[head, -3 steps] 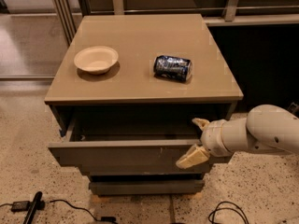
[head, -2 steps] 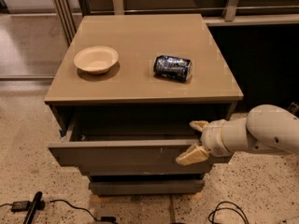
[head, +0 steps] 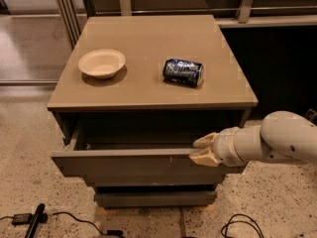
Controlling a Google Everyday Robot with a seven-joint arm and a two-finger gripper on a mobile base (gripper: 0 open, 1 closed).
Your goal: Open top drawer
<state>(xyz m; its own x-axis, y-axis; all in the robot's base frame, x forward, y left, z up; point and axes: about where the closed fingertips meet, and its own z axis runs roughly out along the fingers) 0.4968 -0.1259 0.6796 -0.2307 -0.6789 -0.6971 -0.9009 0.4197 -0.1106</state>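
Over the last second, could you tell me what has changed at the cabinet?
The white robot hand narrowed its fingers onto the front panel of the grey-brown top drawer, near its right end, and now appears to pinch it. The drawer stayed pulled out as far as before; the beige bowl and dark-blue can did not move.

Grey-brown top drawer point(head: 129, 166) partway out, gripper point(head: 199, 150) at the right end of its front edge.
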